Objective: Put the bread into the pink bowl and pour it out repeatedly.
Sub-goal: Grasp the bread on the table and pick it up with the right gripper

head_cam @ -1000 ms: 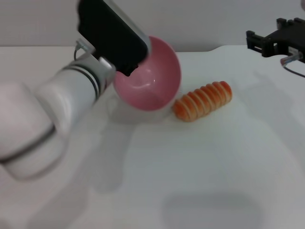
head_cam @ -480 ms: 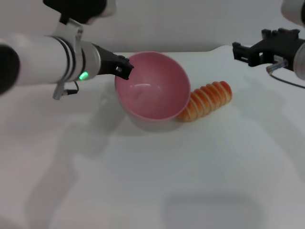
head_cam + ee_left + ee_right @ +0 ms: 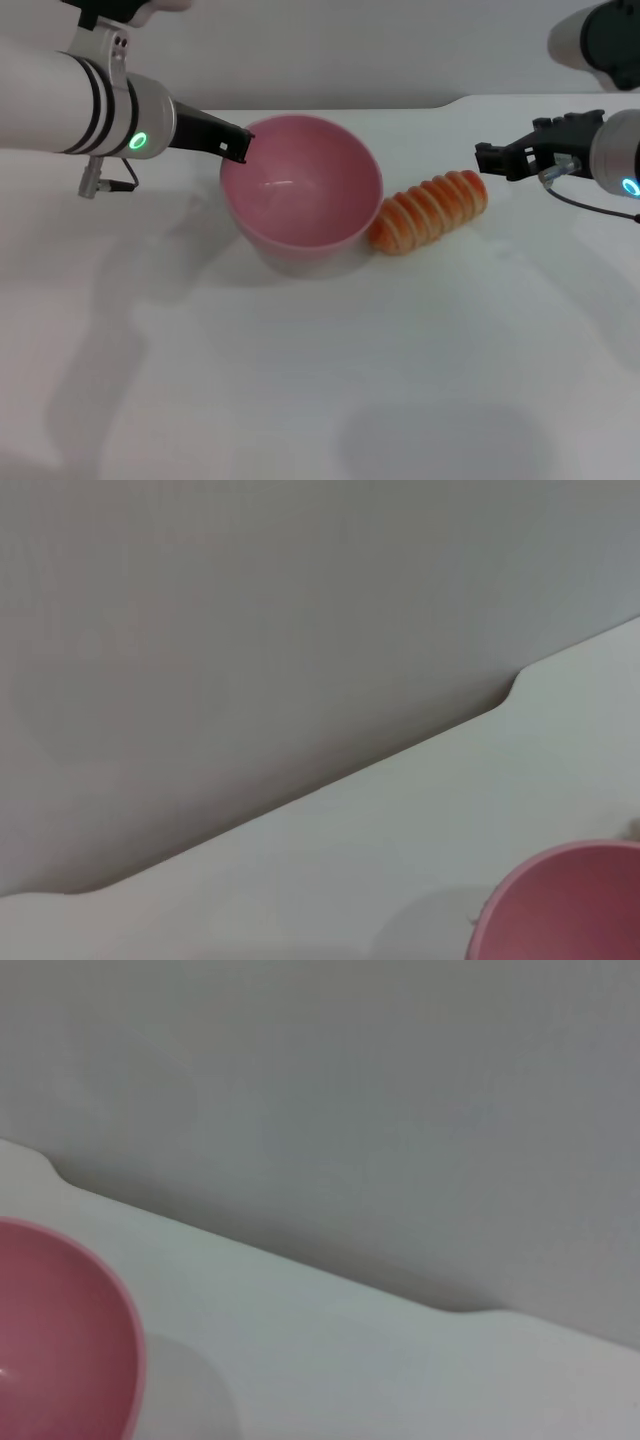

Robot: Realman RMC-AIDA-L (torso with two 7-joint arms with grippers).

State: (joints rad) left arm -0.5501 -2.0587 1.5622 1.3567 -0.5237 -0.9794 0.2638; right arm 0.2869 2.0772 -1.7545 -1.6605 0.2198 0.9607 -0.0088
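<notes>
Left hand (image 3: 238,143) apparently grips the glossy pink plastic bowl's (image 3: 300,195) rim, steadying it upright; striped orange-brown toy loaf (image 3: 428,210) lies to the bowl's right; right hand (image 3: 487,158), grip state unclear, nears the loaf.

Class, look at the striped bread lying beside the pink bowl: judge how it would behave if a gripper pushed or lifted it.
The bread is a rounded, ridged log lying on its side, so a sideways push would probably roll it. The pink bowl, held above the table near one end, might not check that. Its ridges should give fingers some purchase.
</notes>
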